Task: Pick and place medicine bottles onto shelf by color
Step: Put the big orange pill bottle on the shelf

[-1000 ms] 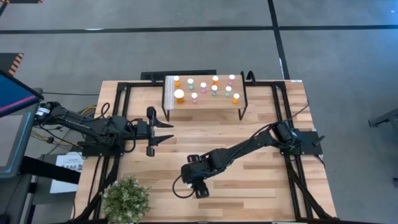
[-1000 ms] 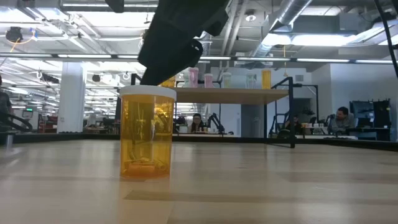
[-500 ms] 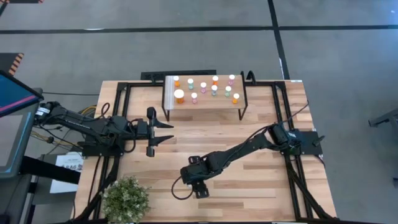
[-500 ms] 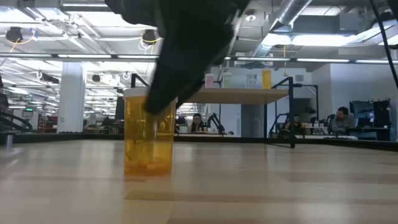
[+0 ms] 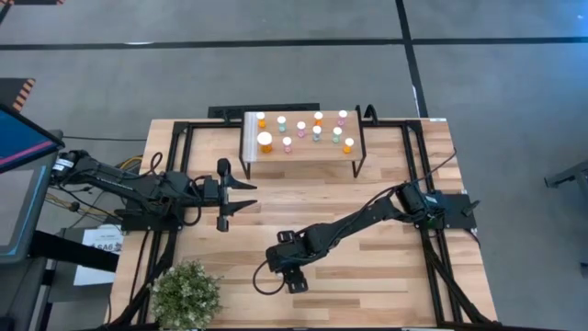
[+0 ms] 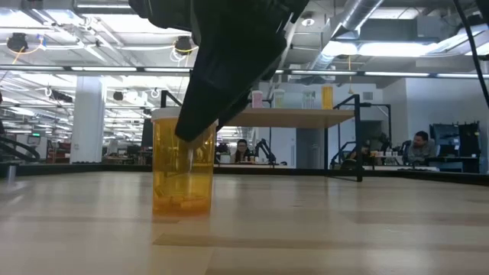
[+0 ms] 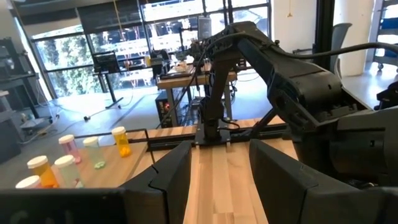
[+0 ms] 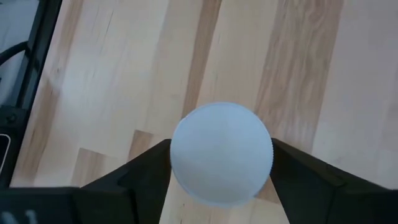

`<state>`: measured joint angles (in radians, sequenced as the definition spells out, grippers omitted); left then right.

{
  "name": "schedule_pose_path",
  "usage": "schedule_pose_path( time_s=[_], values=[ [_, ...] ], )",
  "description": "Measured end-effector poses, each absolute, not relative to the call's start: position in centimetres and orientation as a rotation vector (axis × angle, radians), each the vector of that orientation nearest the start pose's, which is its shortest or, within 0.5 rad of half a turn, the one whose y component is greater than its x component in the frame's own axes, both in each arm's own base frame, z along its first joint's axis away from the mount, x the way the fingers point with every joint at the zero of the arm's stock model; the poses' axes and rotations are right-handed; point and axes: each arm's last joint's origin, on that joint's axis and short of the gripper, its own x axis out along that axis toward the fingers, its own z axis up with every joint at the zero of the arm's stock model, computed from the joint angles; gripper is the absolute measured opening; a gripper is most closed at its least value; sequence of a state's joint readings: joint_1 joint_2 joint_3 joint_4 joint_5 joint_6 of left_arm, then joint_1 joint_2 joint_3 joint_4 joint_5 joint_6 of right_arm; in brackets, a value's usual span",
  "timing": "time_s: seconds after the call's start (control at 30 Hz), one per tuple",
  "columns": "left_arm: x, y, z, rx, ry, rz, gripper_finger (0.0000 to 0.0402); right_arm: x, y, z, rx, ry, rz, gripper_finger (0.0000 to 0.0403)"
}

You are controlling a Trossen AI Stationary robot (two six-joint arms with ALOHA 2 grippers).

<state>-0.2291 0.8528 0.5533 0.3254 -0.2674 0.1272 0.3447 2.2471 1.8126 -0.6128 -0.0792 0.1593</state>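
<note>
A large orange medicine bottle (image 6: 182, 172) with a white cap (image 8: 221, 152) stands upright on the tabletop, near the front middle. My right gripper (image 5: 285, 267) is open and slants down over it from the table's right, one finger (image 8: 146, 171) on each side of the cap. The shelf (image 5: 301, 161) stands at the far middle and carries several small bottles and a larger orange one (image 5: 265, 142). My left gripper (image 5: 241, 193) waits open at the table's left, pointing level toward the right. My right gripper's fingers (image 8: 292, 171) flank the big bottle just under its cap rim (image 8: 268, 155), coming from above and the table's right. Their inner sides lie flush with the cap's edge; whether they touch it I cannot tell. The bottle's base is on the table.
A potted plant (image 5: 186, 292) sits at the front left corner. Black frame rails (image 5: 175, 175) run along both sides of the table. Bare wood lies between the bottle and the shelf. People sit at desks in the room beyond (image 6: 419, 145).
My right gripper has sunk onto the large orange bottle, so that its fingers now stand beside the cap; it has kept still for the last half second. The bottle stands where it did.
</note>
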Motion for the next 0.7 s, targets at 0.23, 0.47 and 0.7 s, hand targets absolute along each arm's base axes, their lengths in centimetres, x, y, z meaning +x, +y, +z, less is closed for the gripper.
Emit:
schedule_pose_path(
  time_s=[0.23,0.47,0.7],
  values=[
    [19.0,-3.7,29.0,0.120,-0.023,0.041,0.0153,45.3,16.2,17.7,0.003,1.074,0.296,0.0251],
    [19.0,-3.6,29.0,0.121,-0.023,0.042,0.0153,45.4,15.6,17.8,0.012,1.074,0.285,0.0203],
    [19.0,-3.6,29.0,0.121,-0.023,0.042,0.0153,45.2,15.1,18.1,0.013,1.094,0.275,0.0216]
  ],
)
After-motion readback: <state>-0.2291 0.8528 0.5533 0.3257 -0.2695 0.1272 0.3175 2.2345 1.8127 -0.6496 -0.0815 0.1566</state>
